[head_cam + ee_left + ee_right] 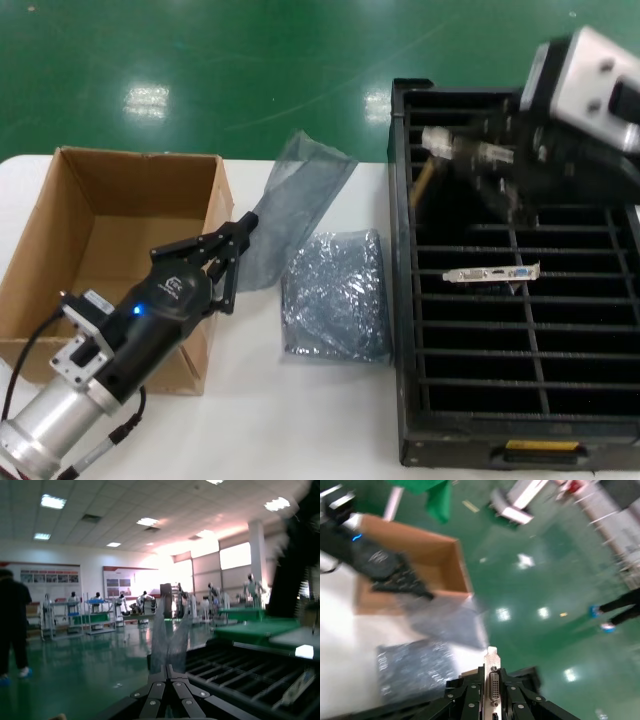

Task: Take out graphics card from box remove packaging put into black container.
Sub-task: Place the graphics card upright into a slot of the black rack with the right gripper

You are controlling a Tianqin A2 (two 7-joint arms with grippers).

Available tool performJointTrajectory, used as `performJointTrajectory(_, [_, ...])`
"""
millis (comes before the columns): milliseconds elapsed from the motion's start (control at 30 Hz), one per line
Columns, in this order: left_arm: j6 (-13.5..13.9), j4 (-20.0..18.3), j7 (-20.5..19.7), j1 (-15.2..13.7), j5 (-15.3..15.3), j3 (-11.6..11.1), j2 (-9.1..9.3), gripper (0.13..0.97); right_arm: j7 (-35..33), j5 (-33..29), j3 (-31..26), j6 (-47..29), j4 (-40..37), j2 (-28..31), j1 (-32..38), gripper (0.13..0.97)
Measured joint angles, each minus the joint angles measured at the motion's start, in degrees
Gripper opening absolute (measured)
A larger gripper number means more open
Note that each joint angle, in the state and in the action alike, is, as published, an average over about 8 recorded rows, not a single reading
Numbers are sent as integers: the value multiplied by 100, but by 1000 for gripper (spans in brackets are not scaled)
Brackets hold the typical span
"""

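**Graphics card held over the slotted crate, empty bag pinched at the box**

Graphics card (455, 148) sits in the right gripper (450, 145) in the head view, raised above the far end of the black container (405, 300), its bracket end pointing toward the crate's left wall. A second card (491, 272) already stands in a slot midway down the left column. On the white table (300, 420) the brown box (60, 330) lies open at the left, and the left gripper (243, 228) reaches past its right wall, fingers pressed together on the lower end of the packaging (300, 195), a translucent grey bag trailing away toward the table's far edge. Another crinkly bag (337, 295) lies flat between the box and the crate.

From the left wrist, the left gripper (166, 669) pinches the packaging (170, 640), which rises upright from the closed fingertips; the crate's slats (225, 670) lie beside it.

From the right wrist, the right gripper (491, 682) clamps the card's silver bracket (492, 680), a white port facing the camera. Beyond lie the flat bag (415, 667), the held packaging (445, 622) and the box (440, 565).
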Motion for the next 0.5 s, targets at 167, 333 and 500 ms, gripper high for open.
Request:
performJointTrajectory(167, [-617,-1027,-1017,423,-606,445,-327,138,-45,541,-449,-20,-118,296,25,185])
performJointTrajectory(333, [-1335,-2107,-2094,857,-856,705,-674,138,-243,1030,-880,-27,-335,508,55,185])
performJointTrajectory(500, [-2185,-3203,-3254,1332,-787,808,-1029,138,-615,1319,-1124,-21,-671,590,27,185])
